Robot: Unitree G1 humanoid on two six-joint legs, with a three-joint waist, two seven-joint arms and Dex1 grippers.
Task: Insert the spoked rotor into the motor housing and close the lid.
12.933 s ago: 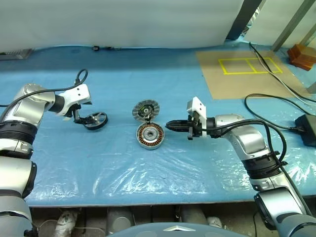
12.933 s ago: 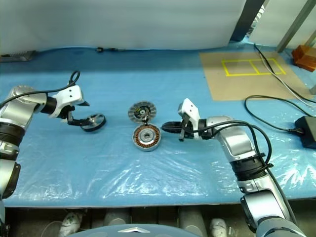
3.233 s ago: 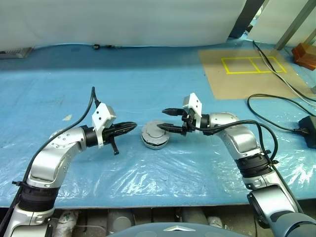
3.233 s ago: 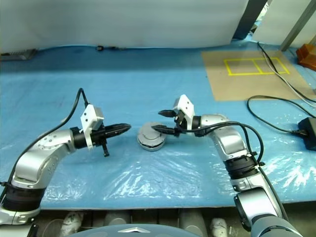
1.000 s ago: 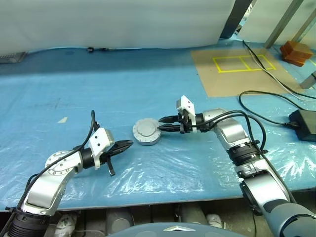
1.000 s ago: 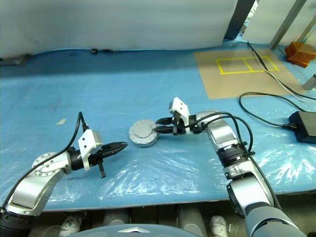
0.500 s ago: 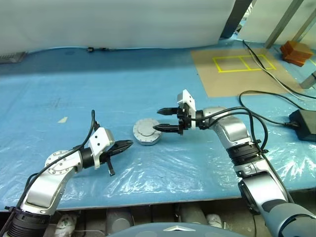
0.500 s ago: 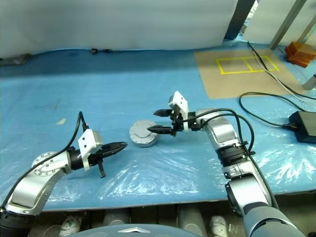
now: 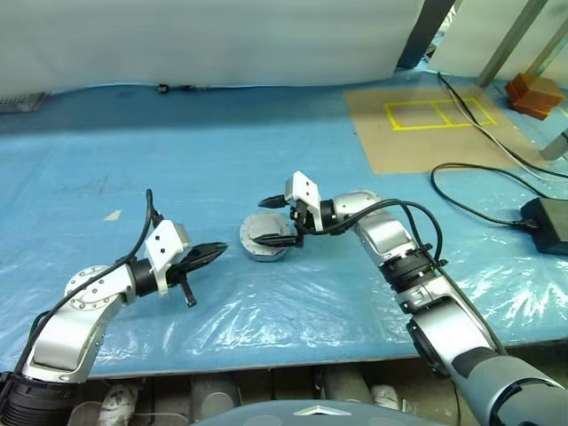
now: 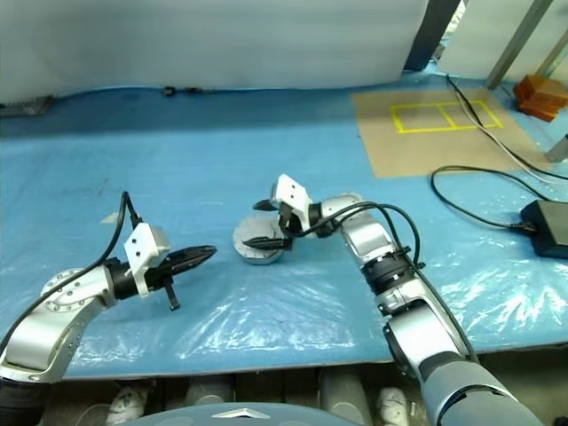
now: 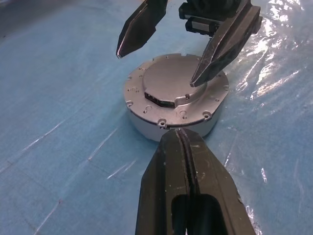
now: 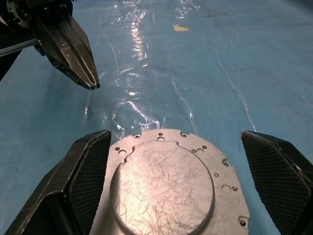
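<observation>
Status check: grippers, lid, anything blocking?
Left gripper shut, off the work. Right gripper open over the lid, seated on the motor housing. Nothing blocking.

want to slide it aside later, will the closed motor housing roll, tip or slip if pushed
The housing looks like solid metal, so probably stiff and heavy for its size. It sits flat and squat with the lid on, so tipping or rolling seems unlikely. On the glossy plastic sheet it would likely slide, perhaps wrinkling the film.

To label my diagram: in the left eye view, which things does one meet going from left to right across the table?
left gripper → lid on the motor housing → right gripper → brown mat → black box
</observation>
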